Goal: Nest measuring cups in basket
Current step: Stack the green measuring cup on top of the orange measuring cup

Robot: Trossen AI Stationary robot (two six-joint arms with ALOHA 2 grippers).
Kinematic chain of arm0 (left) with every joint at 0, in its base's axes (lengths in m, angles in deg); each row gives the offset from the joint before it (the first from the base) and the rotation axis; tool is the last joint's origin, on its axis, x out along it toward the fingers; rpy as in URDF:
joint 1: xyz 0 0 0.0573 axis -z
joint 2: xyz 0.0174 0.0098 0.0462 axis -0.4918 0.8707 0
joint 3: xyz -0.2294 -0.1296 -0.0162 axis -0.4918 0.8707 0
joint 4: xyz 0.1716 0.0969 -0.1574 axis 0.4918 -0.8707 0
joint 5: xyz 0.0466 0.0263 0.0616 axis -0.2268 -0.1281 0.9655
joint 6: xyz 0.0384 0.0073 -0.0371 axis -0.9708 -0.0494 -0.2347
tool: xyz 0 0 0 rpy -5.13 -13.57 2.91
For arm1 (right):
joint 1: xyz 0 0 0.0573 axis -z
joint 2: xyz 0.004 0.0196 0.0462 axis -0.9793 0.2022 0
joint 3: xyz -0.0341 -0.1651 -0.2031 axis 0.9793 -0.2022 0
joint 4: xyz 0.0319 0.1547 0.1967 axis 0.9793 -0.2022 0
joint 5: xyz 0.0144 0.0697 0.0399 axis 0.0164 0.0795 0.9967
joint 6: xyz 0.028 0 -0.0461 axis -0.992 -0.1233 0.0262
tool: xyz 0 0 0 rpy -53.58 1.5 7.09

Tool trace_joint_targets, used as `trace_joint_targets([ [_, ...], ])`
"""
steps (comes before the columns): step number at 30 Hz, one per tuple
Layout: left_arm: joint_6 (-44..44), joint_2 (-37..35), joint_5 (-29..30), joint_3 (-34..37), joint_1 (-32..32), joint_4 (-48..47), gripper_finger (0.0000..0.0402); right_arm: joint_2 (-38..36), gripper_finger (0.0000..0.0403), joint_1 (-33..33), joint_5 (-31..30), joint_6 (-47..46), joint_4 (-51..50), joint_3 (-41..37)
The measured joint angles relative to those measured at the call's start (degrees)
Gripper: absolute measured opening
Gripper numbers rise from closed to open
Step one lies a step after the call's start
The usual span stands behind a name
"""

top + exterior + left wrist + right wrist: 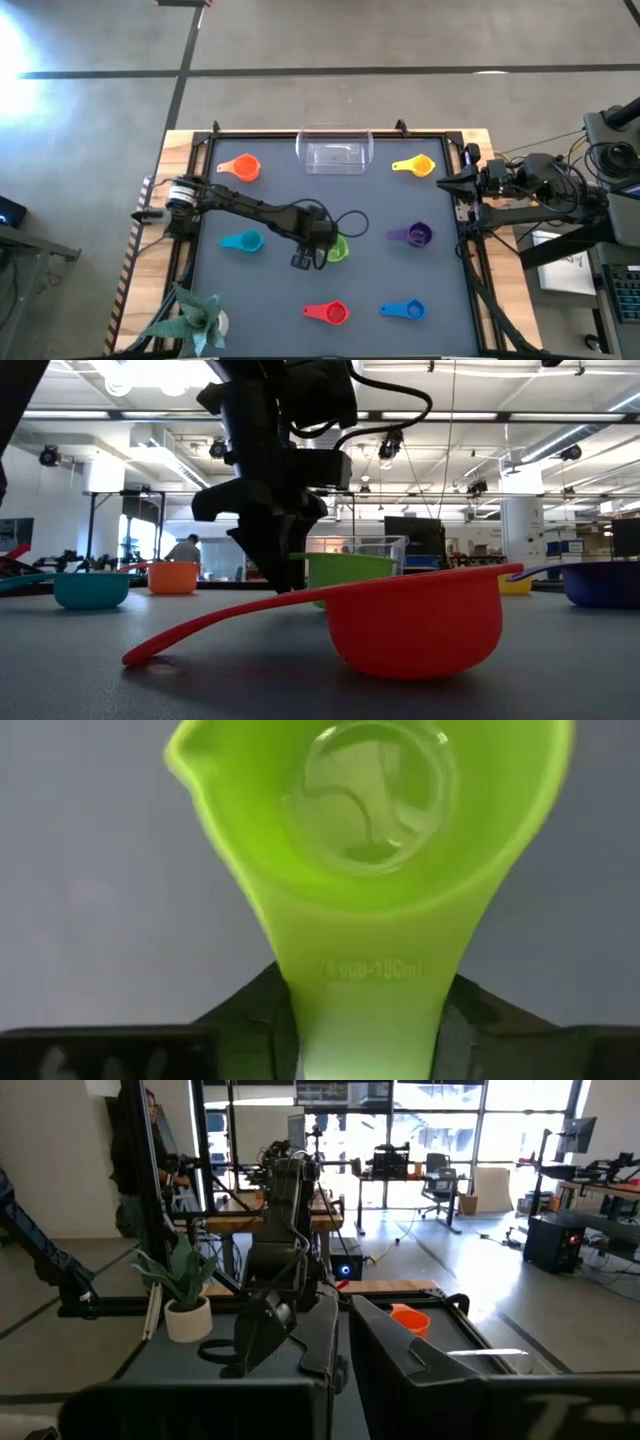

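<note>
My left gripper [320, 250] is at the table's middle, shut on the green measuring cup [338, 250], which fills the left wrist view [370, 840]. The red cup [415, 625] hides the green cup's base in the low view. The clear basket [335, 152] stands at the middle of the far edge. Resting on their bases are the orange [242, 167], yellow [415, 165], teal [243, 241], purple [415, 235], red [330, 313] and blue [405, 311] cups. My right gripper [447, 182] waits shut at the right edge. My left gripper holds the green cup by its flat handle [370, 1005], pinched between the two fingers [250, 1020]. The fingers come from above, slanting only slightly in from the table's left, and point down across the level handle. The bowl points away from the gripper, mouth up and level; whether it is lifted cannot be told.
A potted green plant [195, 318] stands at the near left corner. A raised frame [470, 260] borders the grey mat. Bare mat lies between the basket and the green cup. A person [185, 550] is in the room far behind the table.
</note>
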Motion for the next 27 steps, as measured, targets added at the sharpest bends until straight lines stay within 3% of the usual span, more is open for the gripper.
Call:
trace_joint_targets([
  [10,1.04,-0.99,0.20,-2.59,-0.23,-4.98,0.0116,0.00,0.0022,0.00,0.00,0.00,0.00,0.01],
  [15,1.26,-5.37,0.27,-0.27,-1.76,-5.61,0.0114,0.00,0.0022,0.01,0.01,0.00,0.00,0.01],
  [19,1.75,-12.94,1.80,4.33,-4.24,-6.70,0.0114,-0.01,0.0022,0.00,0.00,0.00,0.00,0.00],
  [27,-2.16,-36.87,3.68,16.73,-15.27,-7.16,0.0113,0.00,0.0022,0.02,0.00,0.00,0.00,0.02],
])
